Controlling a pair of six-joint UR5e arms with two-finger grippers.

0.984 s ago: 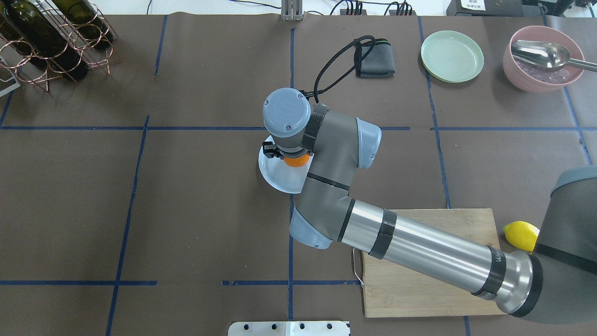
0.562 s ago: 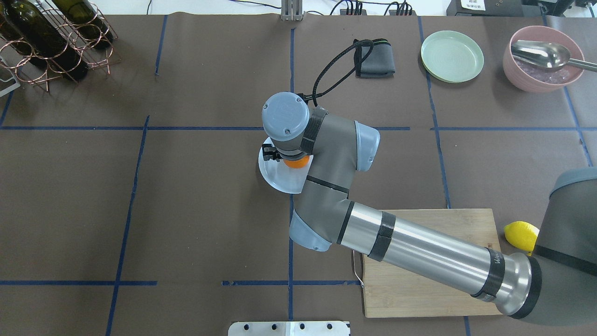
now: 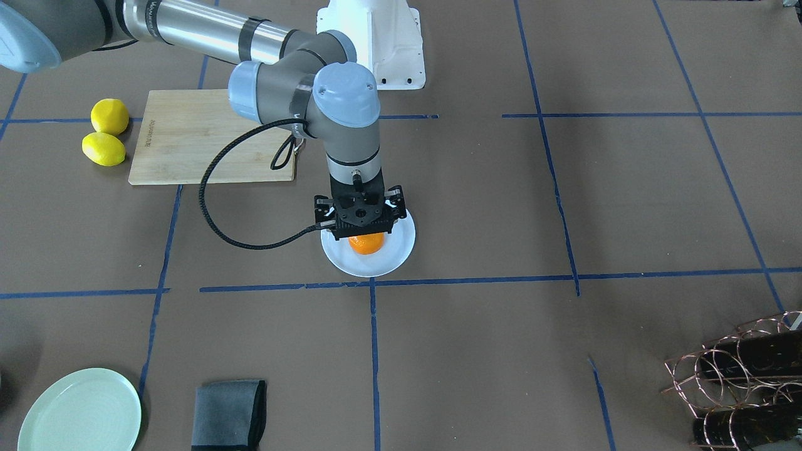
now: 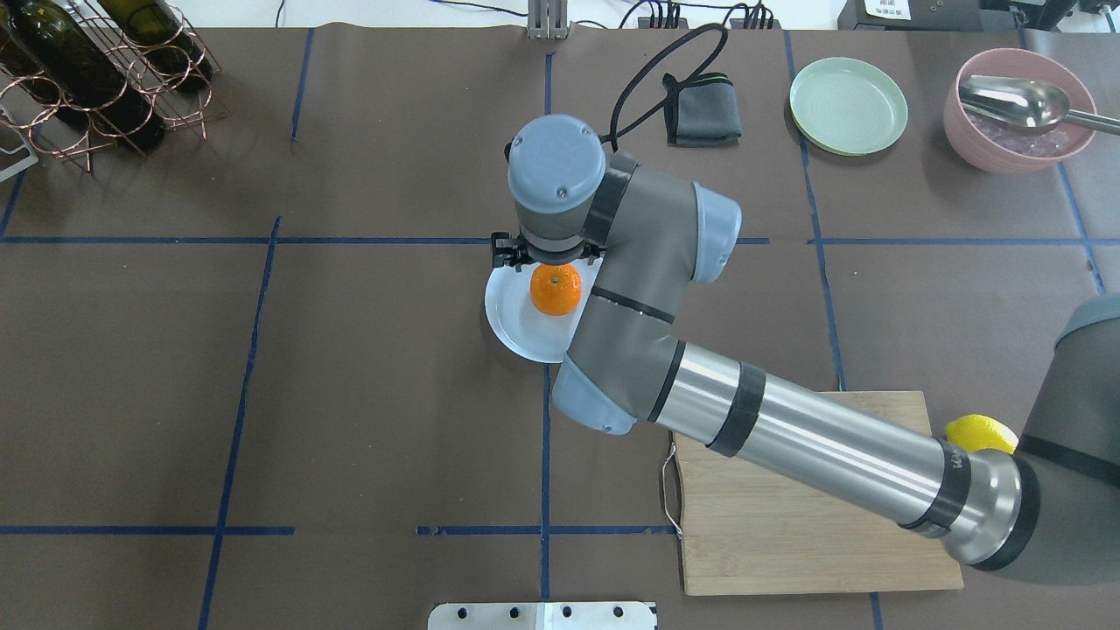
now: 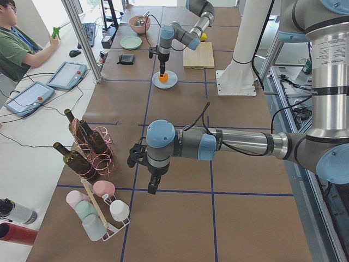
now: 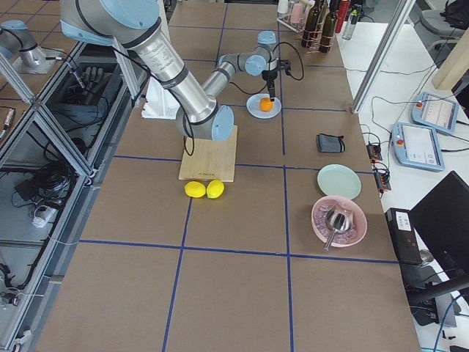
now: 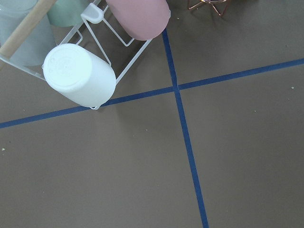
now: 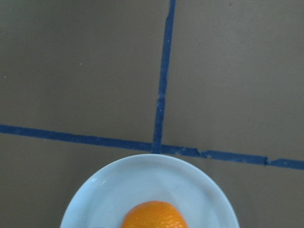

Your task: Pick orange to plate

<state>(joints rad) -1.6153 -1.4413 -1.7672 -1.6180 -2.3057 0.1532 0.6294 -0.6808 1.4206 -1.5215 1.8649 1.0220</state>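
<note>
The orange [image 4: 555, 291] lies on the pale bluish-white plate [image 4: 507, 322] at the table's middle, stem dot up. My right gripper [image 3: 361, 232] hangs just above it, pointing down, open, with the fruit free of its fingers. The right wrist view shows the orange [image 8: 154, 214] and the plate's rim [image 8: 107, 187] at its bottom edge, with no fingers in sight. My left gripper [image 5: 151, 185] shows only in the exterior left view, low over bare table beside the racks, and I cannot tell its state.
A pale green plate [image 4: 848, 105], a pink bowl [image 4: 989, 144] with a metal spoon and a grey cloth [image 4: 703, 109] line the far edge. A wooden board [image 4: 814, 542] and two lemons [image 3: 105, 133] lie by the right arm. A wine rack [image 4: 96, 70] stands far left.
The right gripper has lifted and shifted toward the table's far side. The orange, half hidden under it before, now sits uncovered on the plate.
</note>
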